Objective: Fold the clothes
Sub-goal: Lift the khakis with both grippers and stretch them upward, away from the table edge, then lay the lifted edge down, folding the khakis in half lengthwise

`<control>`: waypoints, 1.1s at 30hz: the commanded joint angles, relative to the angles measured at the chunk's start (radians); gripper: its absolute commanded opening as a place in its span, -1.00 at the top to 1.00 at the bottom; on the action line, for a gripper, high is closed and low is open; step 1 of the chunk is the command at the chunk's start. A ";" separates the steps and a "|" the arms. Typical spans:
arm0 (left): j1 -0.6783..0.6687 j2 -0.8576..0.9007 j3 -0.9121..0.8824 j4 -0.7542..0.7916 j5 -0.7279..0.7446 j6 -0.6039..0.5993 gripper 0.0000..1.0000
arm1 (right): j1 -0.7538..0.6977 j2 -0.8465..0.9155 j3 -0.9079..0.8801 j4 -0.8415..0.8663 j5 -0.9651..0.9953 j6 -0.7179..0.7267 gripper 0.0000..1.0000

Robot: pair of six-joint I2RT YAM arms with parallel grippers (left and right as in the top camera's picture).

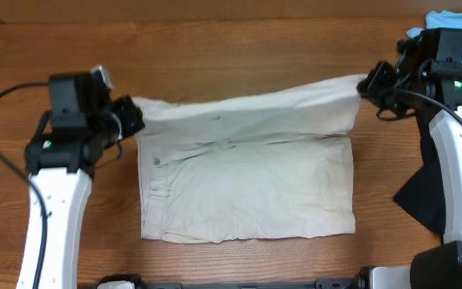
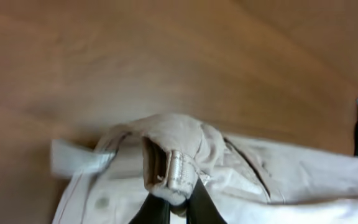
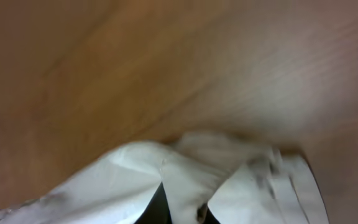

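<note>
The clothes, a pair of light beige shorts, lie flat in the middle of the wooden table, with the far edge lifted and stretched between both arms. My left gripper is shut on the far left corner at the waistband; in the left wrist view the bunched waistband is pinched between the dark fingers. My right gripper is shut on the far right corner, and the right wrist view shows pale cloth pinched between its fingers.
A light blue garment lies at the far right corner of the table. A black garment lies under the right arm. Bare wood stretches behind the shorts.
</note>
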 commanded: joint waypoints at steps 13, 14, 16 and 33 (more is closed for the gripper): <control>-0.059 0.423 0.027 0.601 -0.078 -0.042 0.92 | 0.069 0.382 0.023 0.388 0.141 -0.002 0.92; -0.059 0.452 0.027 0.653 -0.097 -0.049 0.92 | 0.070 0.408 0.023 0.429 0.153 -0.002 0.92; -0.059 0.505 0.027 0.753 -0.103 -0.055 0.92 | 0.069 0.443 0.023 0.494 0.157 -0.001 0.92; -0.069 0.481 0.155 0.599 -0.059 0.200 -0.50 | -0.008 0.317 0.080 0.394 0.119 -0.071 -0.57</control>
